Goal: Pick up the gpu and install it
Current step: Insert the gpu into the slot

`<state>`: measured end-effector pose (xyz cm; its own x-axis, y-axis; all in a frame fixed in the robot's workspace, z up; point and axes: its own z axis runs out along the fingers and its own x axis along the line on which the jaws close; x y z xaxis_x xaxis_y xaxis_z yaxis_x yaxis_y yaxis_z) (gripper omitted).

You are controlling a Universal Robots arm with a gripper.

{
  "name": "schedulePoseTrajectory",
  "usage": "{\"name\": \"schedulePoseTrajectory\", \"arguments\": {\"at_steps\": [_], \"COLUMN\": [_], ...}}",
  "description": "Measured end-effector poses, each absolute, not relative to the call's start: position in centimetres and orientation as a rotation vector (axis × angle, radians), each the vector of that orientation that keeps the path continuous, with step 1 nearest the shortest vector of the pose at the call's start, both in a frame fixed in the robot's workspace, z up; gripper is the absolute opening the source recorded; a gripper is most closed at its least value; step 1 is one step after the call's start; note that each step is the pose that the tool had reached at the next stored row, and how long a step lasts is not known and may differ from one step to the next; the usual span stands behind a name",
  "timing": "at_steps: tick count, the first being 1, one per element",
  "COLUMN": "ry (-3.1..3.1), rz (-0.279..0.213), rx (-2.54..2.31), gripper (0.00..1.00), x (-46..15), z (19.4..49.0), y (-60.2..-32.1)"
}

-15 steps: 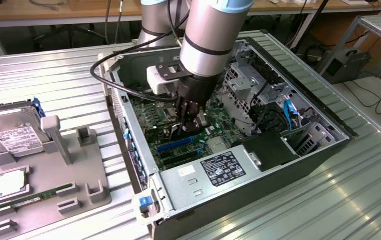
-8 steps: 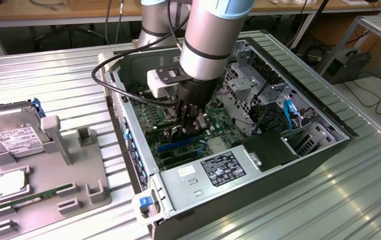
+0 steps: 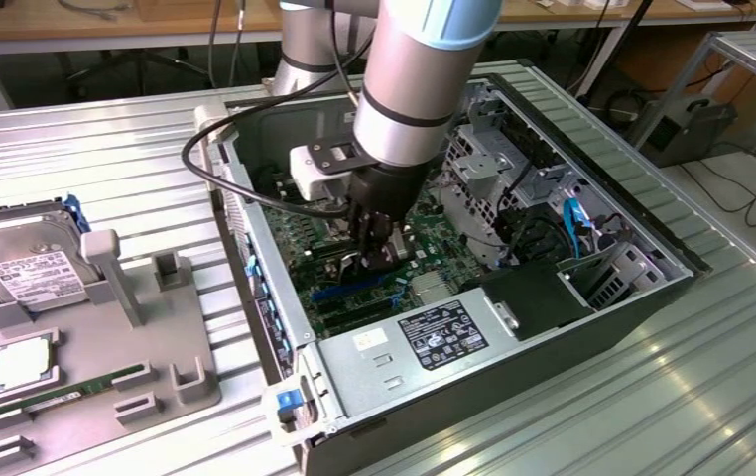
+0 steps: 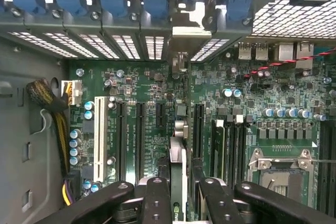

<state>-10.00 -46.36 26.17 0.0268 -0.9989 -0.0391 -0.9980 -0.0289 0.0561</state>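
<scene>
My pincer is about half closed, and its fingers are clamped on the gpu. I hold it edge-on, just above the motherboard inside the case. Its pale bracket seems to be at the rear openings. If the card is not straight over its slot, pressing could bend the board or jam the bracket.

the case lies open side up, leaving room over the motherboard where the gripper hangs pinching the gpu; the drive cage crowds the exterior view's right (close by the arm), the power supply blocks the near end.
</scene>
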Motion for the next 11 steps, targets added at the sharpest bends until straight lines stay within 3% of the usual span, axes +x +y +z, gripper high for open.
{"name": "schedulePoseTrajectory", "arguments": {"at_steps": [6, 11], "ry": [-2.182, -2.170], "rz": [-0.108, -0.139], "rx": [2.239, 2.223], "gripper": [0.26, 0.26], "x": [-10.07, -10.07], "z": [26.06, 26.05], "y": [-46.35, -46.34]}}
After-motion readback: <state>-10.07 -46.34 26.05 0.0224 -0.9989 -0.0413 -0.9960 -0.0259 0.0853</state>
